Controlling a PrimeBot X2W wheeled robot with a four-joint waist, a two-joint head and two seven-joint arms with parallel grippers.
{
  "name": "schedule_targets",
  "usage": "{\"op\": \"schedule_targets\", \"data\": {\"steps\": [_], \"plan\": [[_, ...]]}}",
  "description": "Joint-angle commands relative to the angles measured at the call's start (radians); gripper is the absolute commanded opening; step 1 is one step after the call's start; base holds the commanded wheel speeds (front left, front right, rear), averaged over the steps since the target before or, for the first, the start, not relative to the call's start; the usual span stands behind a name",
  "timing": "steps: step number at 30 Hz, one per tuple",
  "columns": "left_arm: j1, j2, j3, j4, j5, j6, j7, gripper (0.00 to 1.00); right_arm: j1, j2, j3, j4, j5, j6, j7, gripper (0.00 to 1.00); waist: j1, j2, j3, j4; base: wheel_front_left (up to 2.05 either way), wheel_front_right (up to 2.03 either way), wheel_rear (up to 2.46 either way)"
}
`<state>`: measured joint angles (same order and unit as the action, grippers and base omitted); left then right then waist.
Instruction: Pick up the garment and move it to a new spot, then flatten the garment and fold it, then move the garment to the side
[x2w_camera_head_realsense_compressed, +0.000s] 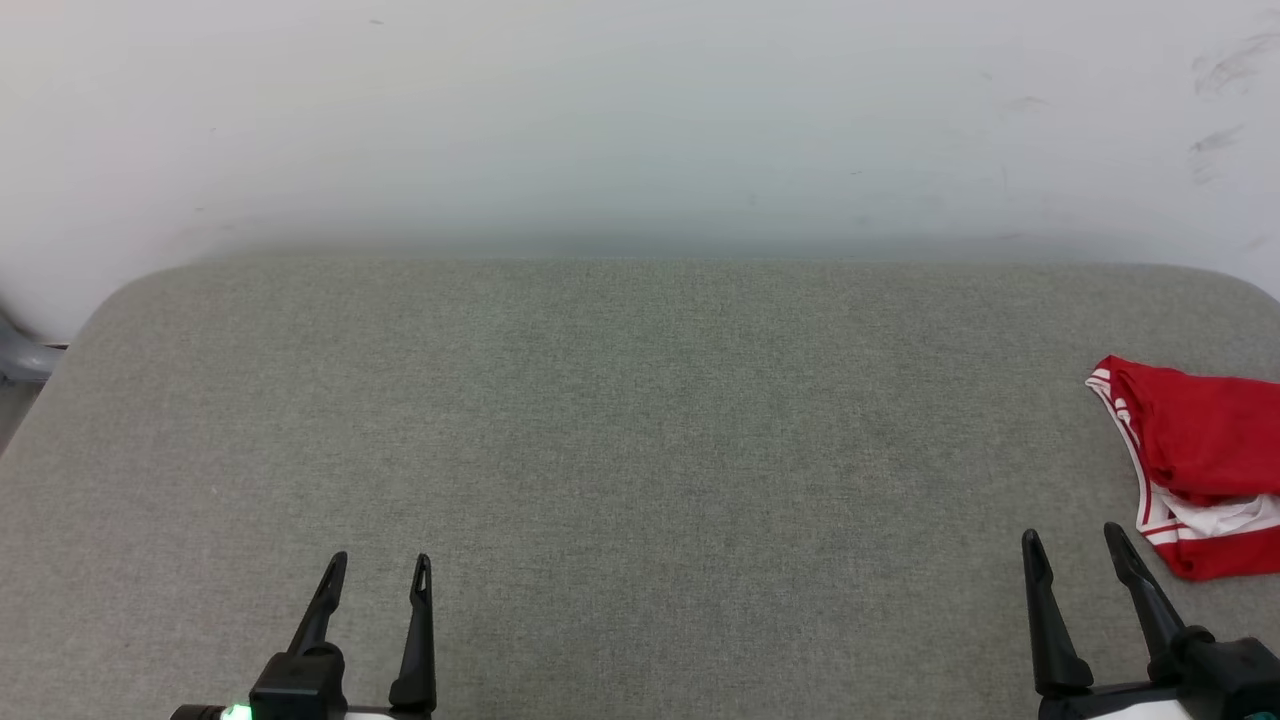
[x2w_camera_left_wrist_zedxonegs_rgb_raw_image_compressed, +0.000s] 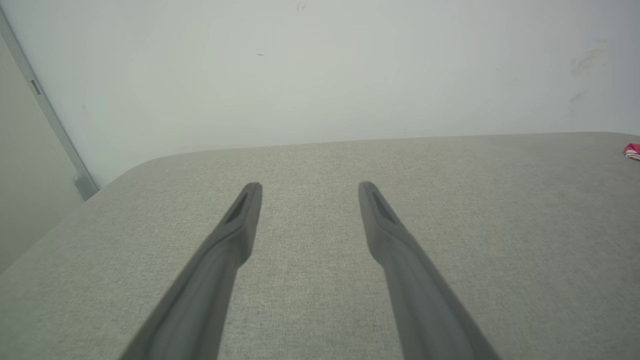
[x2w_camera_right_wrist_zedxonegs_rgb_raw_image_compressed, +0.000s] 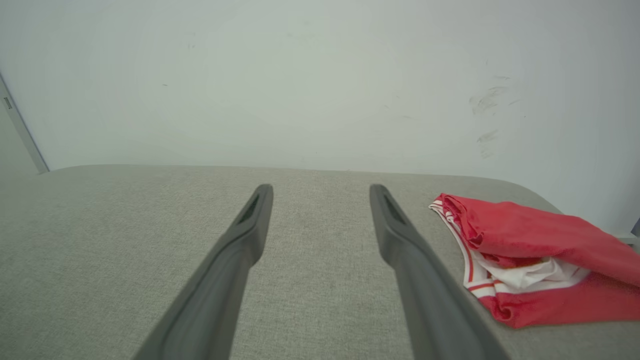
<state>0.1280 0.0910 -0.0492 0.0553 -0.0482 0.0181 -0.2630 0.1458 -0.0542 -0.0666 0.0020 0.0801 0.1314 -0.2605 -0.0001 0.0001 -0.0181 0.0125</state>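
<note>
The garment (x2w_camera_head_realsense_compressed: 1205, 460) is a red shirt with white fabric and red-white striped trim, lying bunched at the right edge of the grey padded table (x2w_camera_head_realsense_compressed: 640, 420). It also appears in the right wrist view, garment (x2w_camera_right_wrist_zedxonegs_rgb_raw_image_compressed: 530, 255), right of the fingers, and as a small red corner (x2w_camera_left_wrist_zedxonegs_rgb_raw_image_compressed: 632, 151) in the left wrist view. My right gripper (x2w_camera_head_realsense_compressed: 1075, 545) stands open just left of and below the garment, apart from it. My left gripper (x2w_camera_head_realsense_compressed: 382, 565) is open at the lower left, far from the garment, nothing between its fingers.
A white wall (x2w_camera_head_realsense_compressed: 640, 120) rises directly behind the table's far edge. The table's left corner is rounded, with a grey fixture (x2w_camera_head_realsense_compressed: 20, 355) beyond it. A grey vertical strip (x2w_camera_left_wrist_zedxonegs_rgb_raw_image_compressed: 50, 115) runs down the wall at the left.
</note>
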Motion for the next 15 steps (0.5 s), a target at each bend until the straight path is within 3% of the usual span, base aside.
{"op": "schedule_targets", "data": {"steps": [1,7,8,12,15], "plan": [[0.012,-0.001,0.005,0.001,-0.002,-0.001,-0.002,1.0,0.015,0.006,-0.002,-0.007,0.003,-0.002,-0.004,1.0,0.0001,-0.0001,-0.002,0.0,0.0,0.0,0.0],[0.019,-0.001,0.013,0.007,-0.002,-0.01,-0.002,1.0,0.022,0.006,0.001,-0.012,0.009,-0.002,-0.005,1.0,0.0001,-0.0001,-0.003,-0.002,0.0,0.0,0.0],[0.011,-0.003,0.013,0.007,-0.001,-0.01,0.0,0.0,0.01,0.001,0.0,-0.006,0.007,0.0,0.0,0.0,0.0001,-0.0001,-0.004,-0.002,0.0,0.0,0.0],[0.017,-0.008,0.012,0.045,-0.001,-0.01,0.004,0.0,0.014,0.001,0.003,0.031,0.006,0.0,0.003,0.0,0.0001,-0.0001,-0.004,-0.002,0.0,0.0,0.0],[0.006,-0.01,0.02,0.057,-0.058,-0.015,0.02,0.0,0.008,-0.001,0.007,0.036,0.066,0.0,0.012,0.0,0.0001,-0.0001,-0.003,-0.002,0.0,0.0,0.0]]}}
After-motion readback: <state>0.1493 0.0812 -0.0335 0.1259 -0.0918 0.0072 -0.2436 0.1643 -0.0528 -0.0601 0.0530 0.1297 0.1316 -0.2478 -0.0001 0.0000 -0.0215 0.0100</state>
